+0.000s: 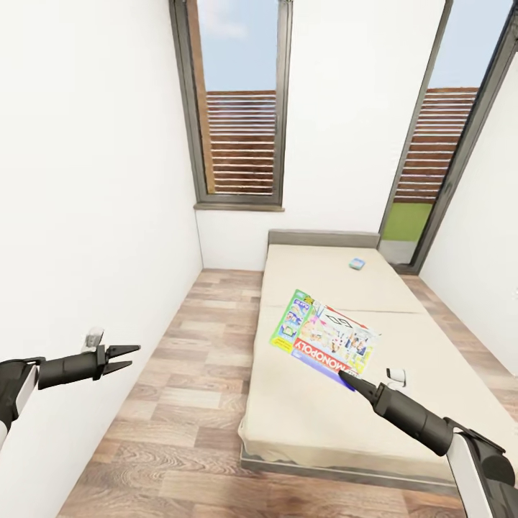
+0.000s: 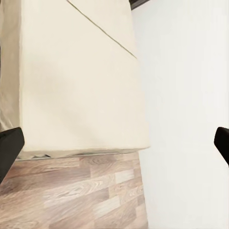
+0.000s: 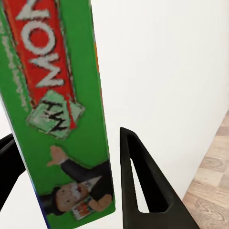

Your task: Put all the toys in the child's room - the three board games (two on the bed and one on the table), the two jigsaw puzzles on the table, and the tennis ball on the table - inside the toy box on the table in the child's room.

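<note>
Held up above the beige bed (image 1: pixel 338 374) by the right tool, a large Monopoly board game (image 1: pixel 325 338) hangs in the air, its printed lid face up and turned at an angle to the bed's edges. A second, much smaller blue board game (image 1: pixel 357 264) sits farther up the same bed, near the low grey headboard (image 1: pixel 324 238) and well apart from the Monopoly box.

At the corner of the Monopoly box nearest the foot of the bed, the right tool (image 1: pixel 352 380) has its dark fingers pressed against the box edge. From the right wrist view the green and red side of that box (image 3: pixel 62 109) stands between the two fingers (image 3: pixel 140 181), which sit close on either side of it, clamped on the box.

Off the bed's side, over the wood-plank floor (image 1: pixel 180 403) and close to the white wall (image 1: pixel 86 180), the left tool (image 1: pixel 124 356) hangs with its fingers spread apart and nothing between them. In the left wrist view those fingertips (image 2: pixel 9 148) frame the bed's mattress end (image 2: pixel 76 86), the floor and the wall.

Beyond the headboard, two tall grey-framed windows (image 1: pixel 241 108) show slatted fencing and sky.
</note>
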`<state>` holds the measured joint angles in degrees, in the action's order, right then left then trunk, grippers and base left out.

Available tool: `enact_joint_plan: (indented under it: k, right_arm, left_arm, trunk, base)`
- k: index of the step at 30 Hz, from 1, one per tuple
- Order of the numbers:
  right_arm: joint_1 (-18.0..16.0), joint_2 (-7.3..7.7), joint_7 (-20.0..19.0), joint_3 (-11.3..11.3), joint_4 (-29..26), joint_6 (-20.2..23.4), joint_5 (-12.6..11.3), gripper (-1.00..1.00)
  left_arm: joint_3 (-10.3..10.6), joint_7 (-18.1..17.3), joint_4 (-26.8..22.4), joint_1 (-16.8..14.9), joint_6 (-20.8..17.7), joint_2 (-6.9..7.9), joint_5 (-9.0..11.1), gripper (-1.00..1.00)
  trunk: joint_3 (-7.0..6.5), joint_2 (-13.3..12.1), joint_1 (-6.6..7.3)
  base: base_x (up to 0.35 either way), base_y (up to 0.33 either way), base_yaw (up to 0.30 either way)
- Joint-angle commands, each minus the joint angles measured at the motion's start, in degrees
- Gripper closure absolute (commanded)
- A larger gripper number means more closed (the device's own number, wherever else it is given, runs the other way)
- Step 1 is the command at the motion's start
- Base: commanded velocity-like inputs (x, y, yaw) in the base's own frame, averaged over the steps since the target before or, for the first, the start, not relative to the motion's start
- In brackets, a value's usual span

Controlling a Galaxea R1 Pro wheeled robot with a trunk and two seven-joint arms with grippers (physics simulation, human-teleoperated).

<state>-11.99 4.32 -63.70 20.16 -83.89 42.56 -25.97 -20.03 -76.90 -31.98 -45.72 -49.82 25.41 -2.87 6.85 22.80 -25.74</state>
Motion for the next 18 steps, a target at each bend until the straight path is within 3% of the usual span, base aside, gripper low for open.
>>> enact_joint_plan:
  k: [1, 18]
  right_arm:
    - [-0.05, 0.00, -0.03, 0.02, 0.01, 0.35, -0.23, 1.00]
    - [-0.05, -0.15, -0.01, -0.04, -0.04, 0.08, -0.14, 1.00]
  left_arm:
    - [-0.18, -0.37, -0.01, -0.06, -0.59, -0.02, -0.31, -1.00]
    - [-0.23, -0.36, -0.01, -0.05, -0.47, -0.01, -0.30, -1.00]
  trunk:
    - [0.03, 0.12, -0.04]
    - [-1.58, 0.12, -0.04]
  base:
    - [0.000, 0.000, -0.114]
    - [0.000, 0.000, -0.116]
